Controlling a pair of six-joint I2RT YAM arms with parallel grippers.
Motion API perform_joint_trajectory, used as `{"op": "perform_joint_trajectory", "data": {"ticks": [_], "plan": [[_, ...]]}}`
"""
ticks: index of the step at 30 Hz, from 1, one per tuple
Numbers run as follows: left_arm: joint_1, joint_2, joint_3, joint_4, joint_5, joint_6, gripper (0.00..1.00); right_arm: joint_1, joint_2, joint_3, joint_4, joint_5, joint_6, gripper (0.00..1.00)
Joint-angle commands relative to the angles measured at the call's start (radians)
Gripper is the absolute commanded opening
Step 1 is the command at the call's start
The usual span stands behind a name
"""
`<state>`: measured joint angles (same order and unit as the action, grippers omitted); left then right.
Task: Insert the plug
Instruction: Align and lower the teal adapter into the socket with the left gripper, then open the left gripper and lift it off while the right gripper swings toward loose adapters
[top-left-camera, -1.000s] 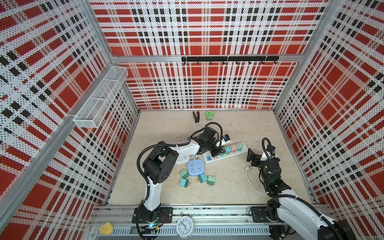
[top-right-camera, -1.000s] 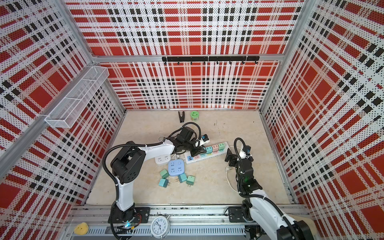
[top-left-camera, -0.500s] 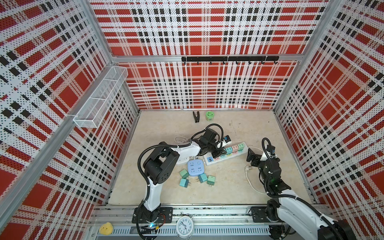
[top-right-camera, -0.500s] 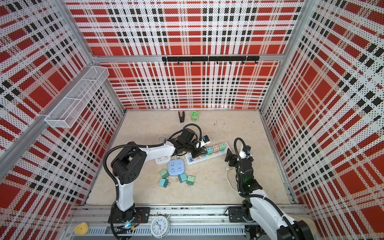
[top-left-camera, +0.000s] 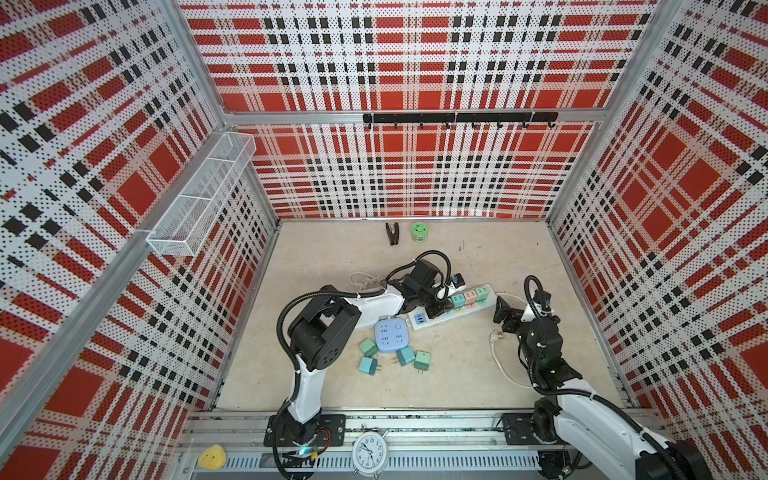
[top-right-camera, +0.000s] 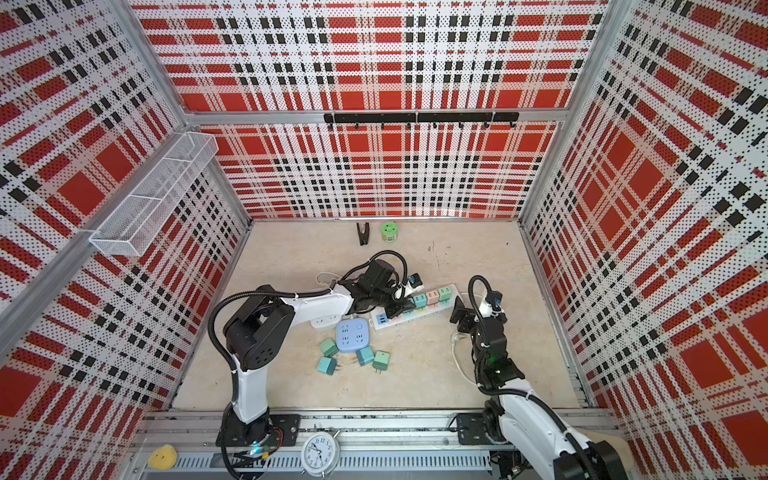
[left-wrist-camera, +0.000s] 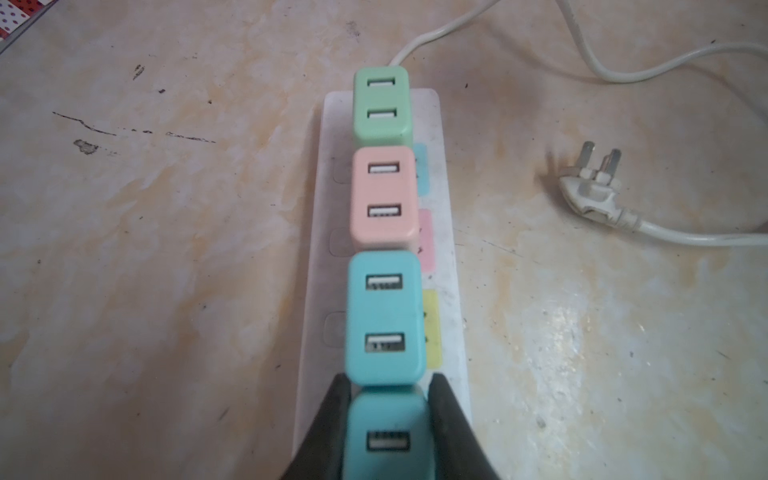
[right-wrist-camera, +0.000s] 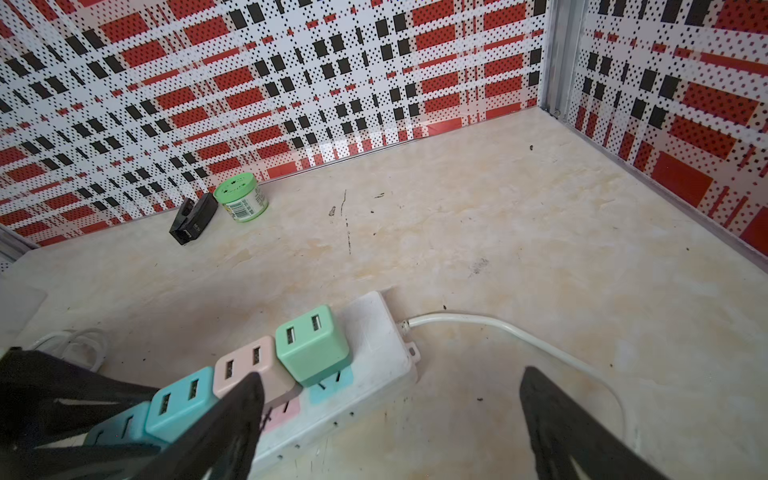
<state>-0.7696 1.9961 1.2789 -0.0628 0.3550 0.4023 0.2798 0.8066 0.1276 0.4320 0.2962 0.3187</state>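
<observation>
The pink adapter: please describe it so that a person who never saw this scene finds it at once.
On the beige table lies a long white power strip carrying a row of cube adapters. Counting from its cord end, the pink adapter is second, between a green adapter and a teal adapter. It is the only pink cube on the table.

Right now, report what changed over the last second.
The left gripper, shut on the teal adapter, has edged very slightly toward the power strip; nothing was grabbed or released. The right gripper stays open beside the strip's end. The plugged-in adapters and loose adapters have not moved.
</observation>
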Motion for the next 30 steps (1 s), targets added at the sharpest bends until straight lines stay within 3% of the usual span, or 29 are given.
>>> {"op": "perform_joint_trajectory", "data": {"ticks": [1, 4, 8, 9, 15, 20, 24, 27, 30], "plan": [[-0.027, 0.062, -0.023, -0.098, -0.031, 0.029, 0.0, -0.001, -0.005, 0.008, 0.04, 0.004, 0.008, 0.97], [-0.023, 0.061, -0.013, -0.101, -0.016, 0.026, 0.02, -0.001, -0.018, 0.004, 0.036, 0.007, 0.009, 0.98], [-0.02, 0.024, -0.012, -0.103, -0.036, 0.023, 0.33, 0.0, -0.013, 0.01, 0.033, -0.003, 0.006, 1.0], [-0.02, 0.011, -0.017, -0.092, -0.041, 0.027, 0.98, -0.001, -0.009, 0.012, 0.032, -0.005, 0.004, 1.0], [-0.016, -0.101, -0.021, -0.116, -0.046, 0.028, 0.99, -0.001, 0.001, 0.02, 0.027, -0.015, 0.003, 1.0], [-0.041, -0.282, -0.1, -0.119, -0.112, 0.027, 0.99, -0.001, 0.002, 0.024, 0.014, -0.001, 0.008, 1.0], [-0.066, -0.475, -0.249, -0.026, -0.198, -0.026, 1.0, -0.001, 0.028, 0.044, -0.002, 0.048, 0.028, 1.0], [-0.063, -0.648, -0.405, 0.11, -0.247, -0.136, 0.99, -0.001, 0.047, 0.09, -0.115, 0.162, 0.096, 1.0], [-0.059, -0.829, -0.56, 0.218, -0.321, -0.232, 0.99, -0.002, 0.072, 0.121, -0.153, 0.205, 0.115, 1.0]]}}
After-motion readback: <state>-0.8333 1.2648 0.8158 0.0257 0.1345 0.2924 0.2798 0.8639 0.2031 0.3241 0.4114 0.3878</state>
